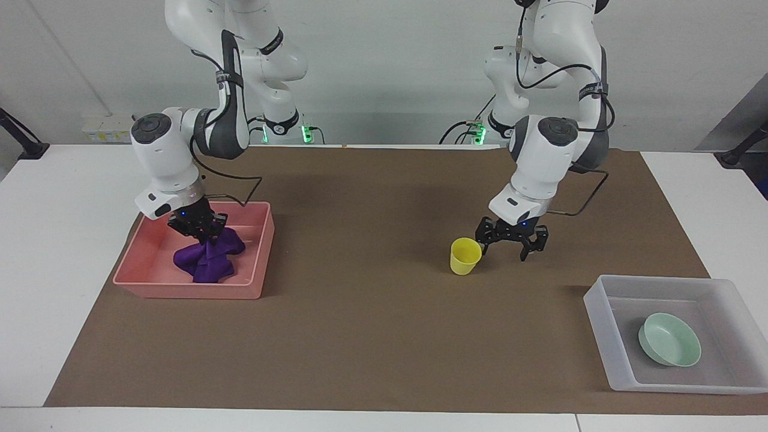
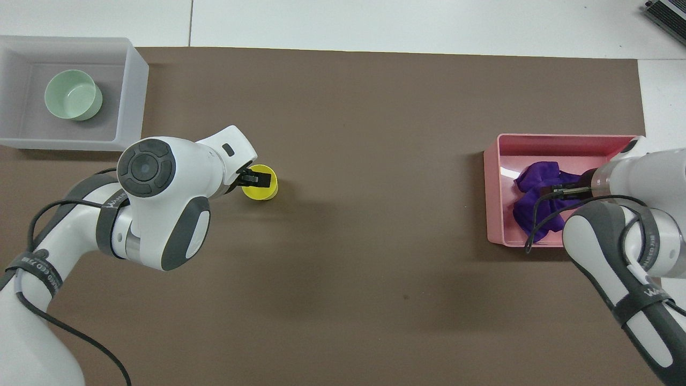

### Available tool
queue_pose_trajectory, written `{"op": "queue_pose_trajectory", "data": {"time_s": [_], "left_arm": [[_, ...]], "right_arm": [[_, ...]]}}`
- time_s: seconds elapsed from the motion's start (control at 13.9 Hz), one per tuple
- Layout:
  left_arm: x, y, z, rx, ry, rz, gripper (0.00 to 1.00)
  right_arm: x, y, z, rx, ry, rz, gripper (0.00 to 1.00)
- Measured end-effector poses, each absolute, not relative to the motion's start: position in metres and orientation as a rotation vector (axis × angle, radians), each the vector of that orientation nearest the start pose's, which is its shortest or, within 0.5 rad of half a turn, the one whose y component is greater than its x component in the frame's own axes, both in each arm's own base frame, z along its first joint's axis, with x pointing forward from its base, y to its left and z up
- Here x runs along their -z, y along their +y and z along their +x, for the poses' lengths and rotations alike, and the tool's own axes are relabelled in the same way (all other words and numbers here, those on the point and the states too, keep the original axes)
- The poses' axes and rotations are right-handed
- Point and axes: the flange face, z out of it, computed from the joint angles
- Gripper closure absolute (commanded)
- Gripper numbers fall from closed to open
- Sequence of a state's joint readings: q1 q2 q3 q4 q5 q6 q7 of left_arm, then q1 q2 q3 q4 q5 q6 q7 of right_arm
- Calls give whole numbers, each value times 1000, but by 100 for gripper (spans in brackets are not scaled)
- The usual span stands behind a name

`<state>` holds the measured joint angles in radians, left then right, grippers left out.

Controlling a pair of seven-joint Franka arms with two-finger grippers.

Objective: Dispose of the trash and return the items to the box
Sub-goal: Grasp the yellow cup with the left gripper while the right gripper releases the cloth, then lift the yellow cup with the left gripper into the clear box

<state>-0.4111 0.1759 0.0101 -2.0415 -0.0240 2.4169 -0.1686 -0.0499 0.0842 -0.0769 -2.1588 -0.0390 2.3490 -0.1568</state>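
The purple cloth (image 1: 207, 259) (image 2: 536, 185) lies bunched on the floor of the pink bin (image 1: 180, 291) (image 2: 493, 198). My right gripper (image 1: 201, 231) (image 2: 557, 190) is low inside the bin, right at the top of the cloth. The yellow cup (image 1: 465, 256) (image 2: 262, 185) stands upright on the brown mat. My left gripper (image 1: 509, 245) (image 2: 247, 178) is open beside it, toward the left arm's end, with one fingertip at the cup's rim. The mint-green bowl (image 1: 669, 340) (image 2: 73, 95) sits in the translucent box (image 1: 600, 312) (image 2: 134, 96).
A brown mat (image 1: 360, 336) covers most of the white table. The box stands at the left arm's end, farther from the robots than the cup. The pink bin stands at the right arm's end.
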Motion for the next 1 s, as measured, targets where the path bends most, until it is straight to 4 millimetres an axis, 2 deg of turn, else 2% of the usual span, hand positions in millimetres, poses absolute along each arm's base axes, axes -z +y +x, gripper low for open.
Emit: {"op": "queue_pose_trajectory", "data": {"time_s": [0.07,0.29,0.36,0.5,0.57,0.86,1.0], "left_arm": [[-371,-234,550,296,346,-3180,12],[-360,-232,547,278,343,-3178,82],[-358,-232,546,274,344,-3177,98],[-357,-233,546,274,344,-3177,100],[-357,-233,546,275,344,-3177,100],[-362,-233,549,306,343,-3180,100],[-373,-229,557,347,323,-3183,100]], "right_arm": [[-375,-66,558,178,-103,-3186,0],[-403,-31,568,215,-74,-3177,0],[-410,-15,570,215,-40,-3173,0],[-424,11,571,219,11,-3164,0],[-434,17,571,211,21,-3163,0],[-505,11,569,176,50,-3167,0],[-539,6,567,162,66,-3168,0]]}}
